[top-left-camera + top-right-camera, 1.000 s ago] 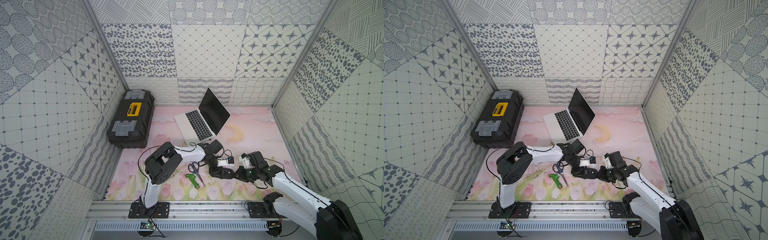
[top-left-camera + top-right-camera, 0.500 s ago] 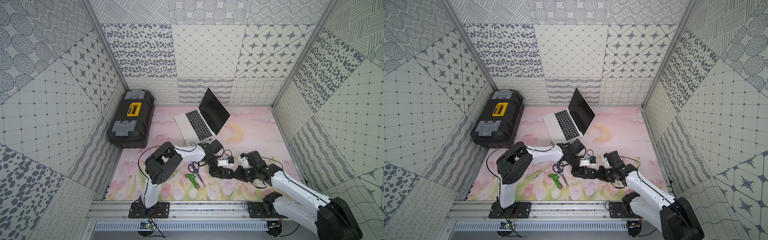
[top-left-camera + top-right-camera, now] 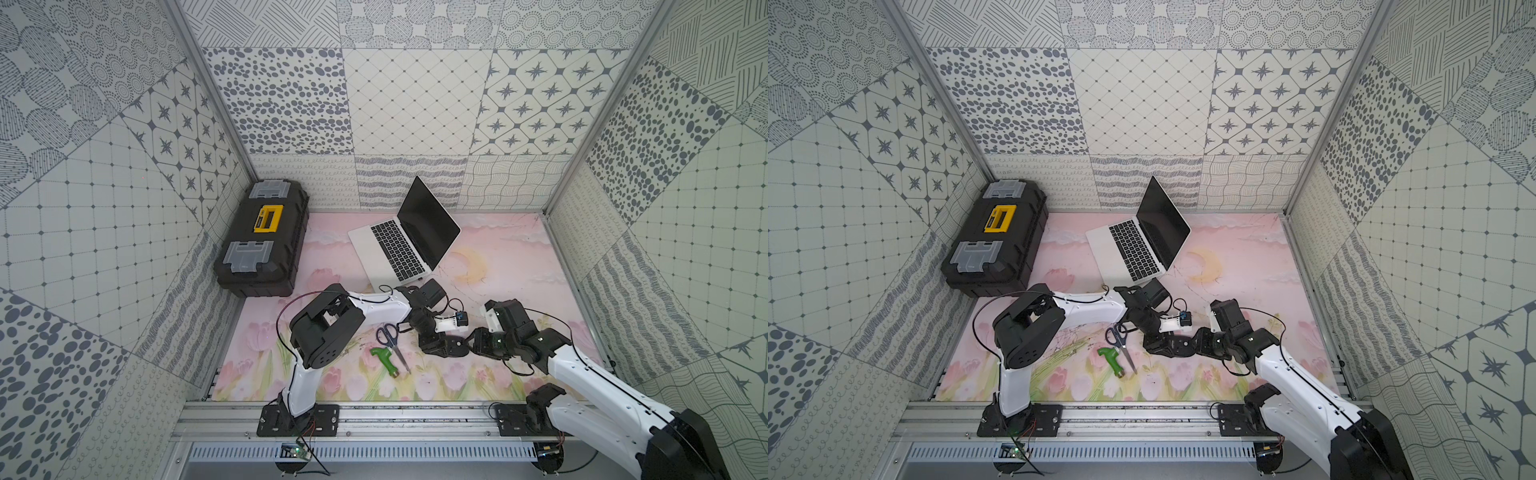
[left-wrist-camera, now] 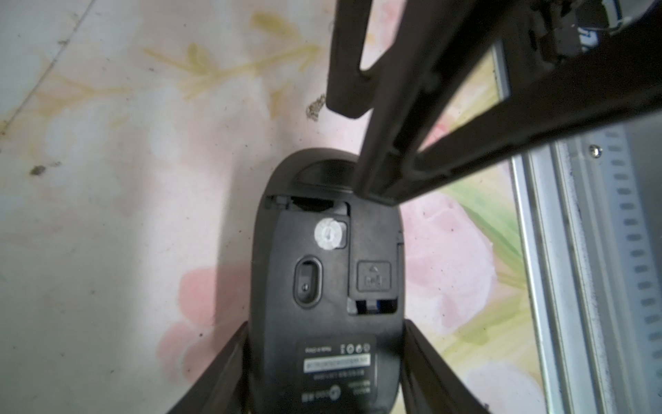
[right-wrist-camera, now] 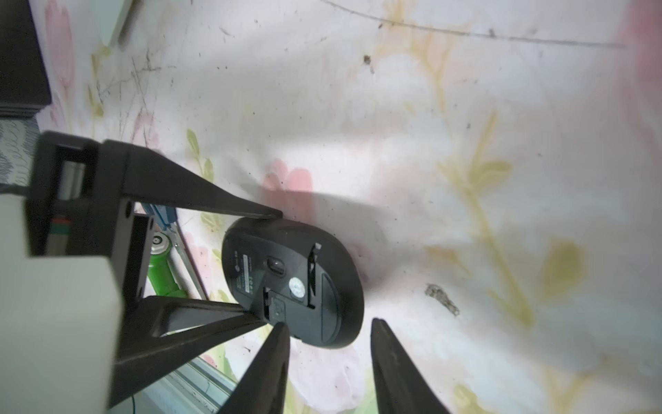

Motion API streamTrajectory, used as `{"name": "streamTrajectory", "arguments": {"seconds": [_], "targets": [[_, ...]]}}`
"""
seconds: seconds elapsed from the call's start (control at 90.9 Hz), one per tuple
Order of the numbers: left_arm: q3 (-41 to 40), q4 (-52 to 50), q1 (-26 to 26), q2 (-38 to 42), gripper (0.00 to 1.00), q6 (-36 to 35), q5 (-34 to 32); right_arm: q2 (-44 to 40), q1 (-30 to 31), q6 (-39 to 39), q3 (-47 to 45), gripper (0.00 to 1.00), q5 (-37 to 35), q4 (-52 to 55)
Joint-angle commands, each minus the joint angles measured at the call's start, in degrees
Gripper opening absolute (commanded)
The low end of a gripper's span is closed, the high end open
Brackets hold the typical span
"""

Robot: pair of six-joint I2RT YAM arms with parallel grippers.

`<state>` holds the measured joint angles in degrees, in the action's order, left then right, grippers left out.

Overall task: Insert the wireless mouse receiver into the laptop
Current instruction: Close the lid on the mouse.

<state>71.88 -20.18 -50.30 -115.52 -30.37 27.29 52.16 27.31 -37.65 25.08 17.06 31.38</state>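
Patterned grey-and-white panels wall in the desk (image 3: 519,257), which wears a pink mat painted with tulips and a moon. At the back, near the middle, we see the laptop (image 3: 405,249) standing open, its screen dark and its black keys facing up, well apart from the tips of both arms. Against the left wall lies a black-and-yellow toolbox (image 3: 262,239). Nearer the front, blue-handled scissors (image 3: 390,338) lie just beside a green-handled tool (image 3: 384,360).

Both arms meet toward the front middle of the desk. The left hand (image 4: 322,358) is clamped on the wireless mouse (image 4: 326,286), one finger on each long side. The mouse is turned belly-up, so we see its label, its sensor window and a pale round mark (image 4: 327,233). A small slot (image 4: 372,306) in the underside shows something blue, and we cannot tell what it is. In the top views the mouse is mostly hidden among the black hands, and we cannot tell whether it touches the mat.

The right hand (image 5: 327,322) stands with its fingers apart. One fingertip (image 4: 379,186) is at the mouse's underside, by the edge of a recessed bay; whether it touches or hangs just above, we cannot tell. The other finger stands clear of the mouse.
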Motion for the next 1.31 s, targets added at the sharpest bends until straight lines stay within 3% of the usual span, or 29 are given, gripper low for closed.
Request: {"name": "streamTrajectory", "arguments": {"seconds": [0.0,0.33,0.715,0.858,1.057,1.299], "targets": [[-1.54,-9.44,0.79,-2.86,0.36,2.55,-8.11,-1.31,-0.03,0.22,0.31,0.47,-1.45,1.08],[-1.65,-9.25,0.82,-3.09,0.36,2.60,-7.69,0.84,-0.16,-1.13,-2.78,0.57,0.54,-4.23],[-2.07,-8.87,0.78,-3.26,0.35,2.94,-6.95,8.31,0.06,-1.31,-6.05,0.45,3.68,-13.60],[-2.32,-8.43,0.82,-3.23,0.35,3.12,-6.98,8.71,0.84,-2.05,-7.61,0.44,6.32,-15.83],[-2.60,-7.76,0.82,-3.71,0.34,3.56,-6.55,5.79,0.90,-2.91,-8.77,0.49,8.20,-16.72],[-2.71,-7.50,0.81,-3.82,0.33,3.79,-7.12,1.35,0.82,-3.97,-7.85,0.66,5.76,-15.19]]}}
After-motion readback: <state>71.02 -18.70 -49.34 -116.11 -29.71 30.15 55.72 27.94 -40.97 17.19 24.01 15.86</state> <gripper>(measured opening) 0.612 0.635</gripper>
